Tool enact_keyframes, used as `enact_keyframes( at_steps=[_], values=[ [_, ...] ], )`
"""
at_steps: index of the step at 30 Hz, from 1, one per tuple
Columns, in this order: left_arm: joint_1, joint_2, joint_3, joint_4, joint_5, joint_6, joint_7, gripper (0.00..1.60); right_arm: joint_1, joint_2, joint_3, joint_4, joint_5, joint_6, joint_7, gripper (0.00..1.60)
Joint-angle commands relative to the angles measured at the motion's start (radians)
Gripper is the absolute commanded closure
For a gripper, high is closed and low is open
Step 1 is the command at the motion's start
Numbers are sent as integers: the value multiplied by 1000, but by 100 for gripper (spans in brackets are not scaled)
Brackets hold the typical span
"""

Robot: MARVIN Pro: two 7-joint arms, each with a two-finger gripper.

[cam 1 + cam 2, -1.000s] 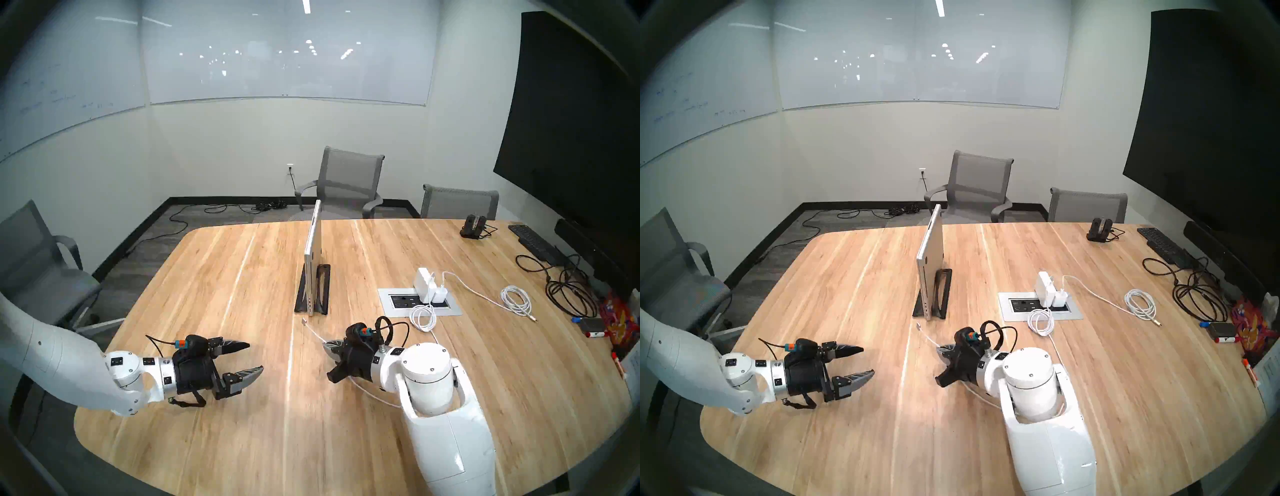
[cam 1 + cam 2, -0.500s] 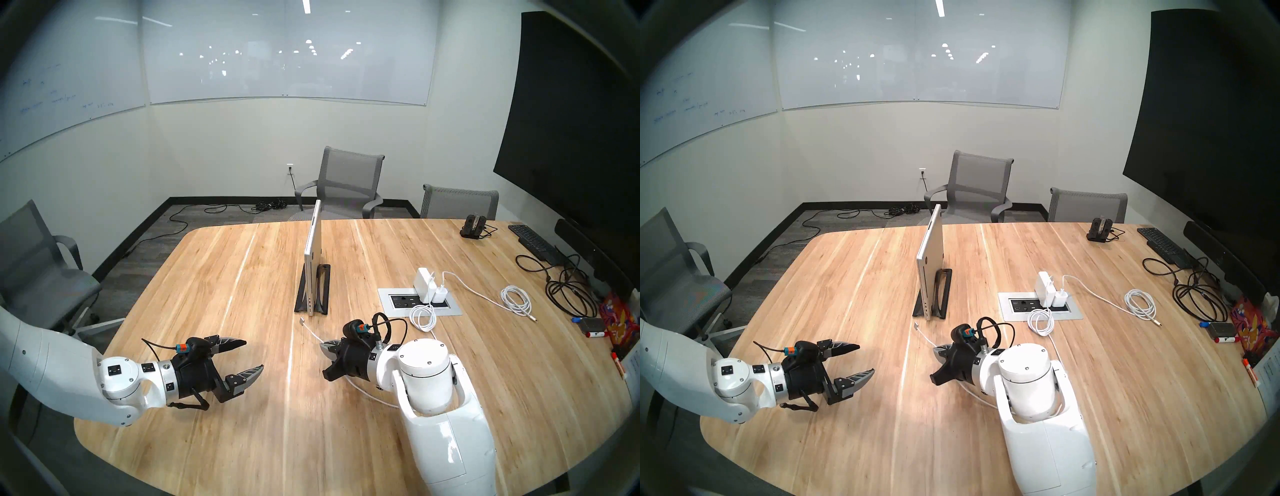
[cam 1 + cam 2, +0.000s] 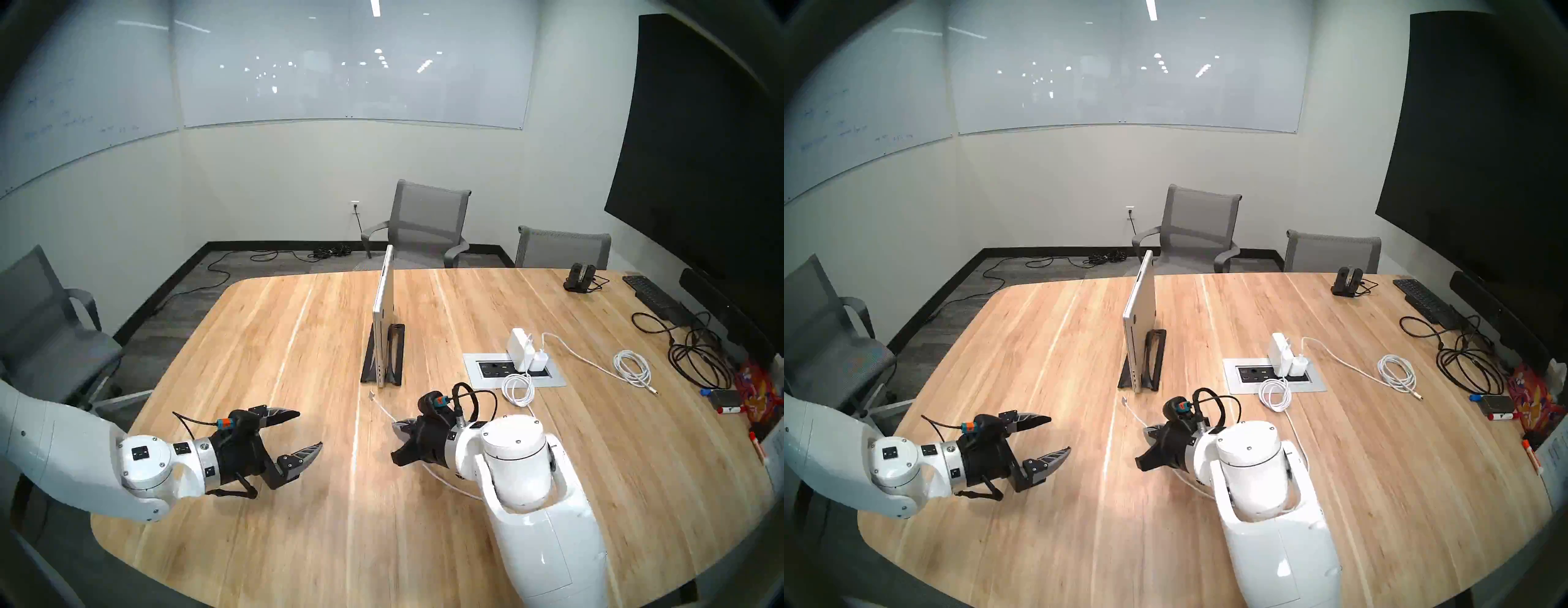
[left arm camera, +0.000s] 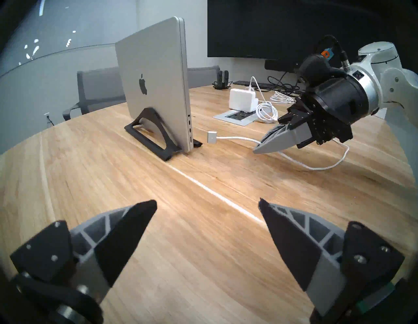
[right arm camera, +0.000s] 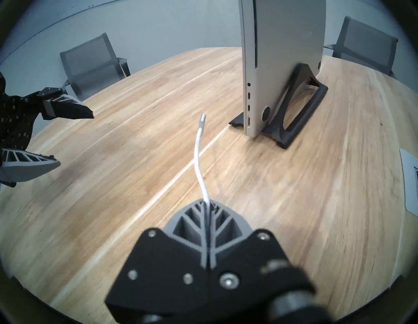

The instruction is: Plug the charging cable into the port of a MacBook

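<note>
Cable end lifted, nearing MacBook [image 4: 156,83].
Right end effector [image 5: 207,204], clamped on charging cable [image 5: 198,156], has edged closer; connector just short of ports. Left end effector [image 4: 208,206] gapes empty.

Slim silver-grey aluminium MacBook [image 3: 384,322] upright in black plastic stand [image 3: 392,356] mid wooden table [image 3: 297,530]; thin white charging cable's connector [image 3: 371,395] just before it, white power adapter [image 3: 521,342] to its right.
</note>
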Motion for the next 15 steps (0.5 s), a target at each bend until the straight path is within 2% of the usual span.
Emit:
enact_keyframes(
  at_steps=[1,5,15],
  values=[
    [-13,3,-11,-9,2,-8,-1,0,6,11,-42,-49,77,44,-94,160],
    [-13,3,-11,-9,3,-8,0,0,11,19,-63,-54,101,56,-134,160],
    [-12,5,-12,-10,5,-7,1,0,31,48,-144,-39,207,91,-322,160]
  ],
)
